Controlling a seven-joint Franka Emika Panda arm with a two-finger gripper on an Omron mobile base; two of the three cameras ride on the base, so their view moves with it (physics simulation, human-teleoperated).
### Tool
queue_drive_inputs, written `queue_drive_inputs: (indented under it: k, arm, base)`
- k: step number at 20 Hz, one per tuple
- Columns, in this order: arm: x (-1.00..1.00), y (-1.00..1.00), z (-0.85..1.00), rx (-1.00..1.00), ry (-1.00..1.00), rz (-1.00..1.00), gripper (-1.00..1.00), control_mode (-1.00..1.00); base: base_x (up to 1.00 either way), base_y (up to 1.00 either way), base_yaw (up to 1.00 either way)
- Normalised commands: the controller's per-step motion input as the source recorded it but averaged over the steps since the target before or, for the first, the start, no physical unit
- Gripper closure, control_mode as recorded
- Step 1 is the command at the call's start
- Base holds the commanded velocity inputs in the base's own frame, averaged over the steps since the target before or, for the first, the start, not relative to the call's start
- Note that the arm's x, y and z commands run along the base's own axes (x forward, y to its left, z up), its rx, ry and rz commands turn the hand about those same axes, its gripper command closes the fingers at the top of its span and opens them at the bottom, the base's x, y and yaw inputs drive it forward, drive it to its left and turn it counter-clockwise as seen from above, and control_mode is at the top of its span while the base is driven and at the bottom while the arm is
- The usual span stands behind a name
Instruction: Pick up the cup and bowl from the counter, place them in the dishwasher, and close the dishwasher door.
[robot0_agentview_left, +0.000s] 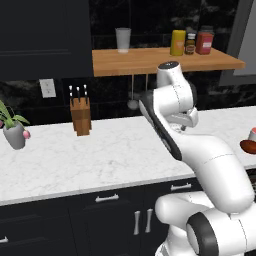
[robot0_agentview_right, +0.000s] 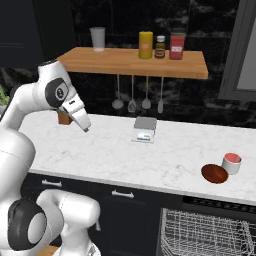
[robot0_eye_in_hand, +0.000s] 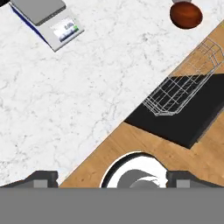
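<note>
The small white cup with its pink-red inside stands on the white marble counter at the right. The red-orange bowl lies just left of the cup, almost touching it, and also shows in the hand view, bowl. Both sit at the right edge of the left base view, cup over bowl. My gripper hangs well to their left above the counter's front part, open and empty. Below the cup, the dishwasher shows its wire rack over the lowered dishwasher door.
A grey kitchen scale sits mid-counter between the gripper and the bowl. A knife block and a potted plant stand to the left. A wooden shelf with a tumbler and jars hangs above, with utensils under it.
</note>
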Motion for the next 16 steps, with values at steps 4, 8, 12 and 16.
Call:
queue_drive_inputs:
  k: [4,8,12,16]
  arm:
    - [0.0,0.0,-0.09,0.0,0.09,-0.52,-1.0,-1.0]
    - [0.0,-0.11,-0.01,0.02,0.12,-0.35,-1.0,-1.0]
    - [0.0,-0.36,0.0,0.05,0.08,-0.12,-1.0,-1.0]
    - [0.06,-0.41,0.0,0.05,0.07,0.0,-1.0,-1.0]
  base:
    - [0.0,0.0,0.0]
    - [0.0,0.0,0.0]
    - [0.0,0.0,0.0]
    - [0.0,0.0,0.0]
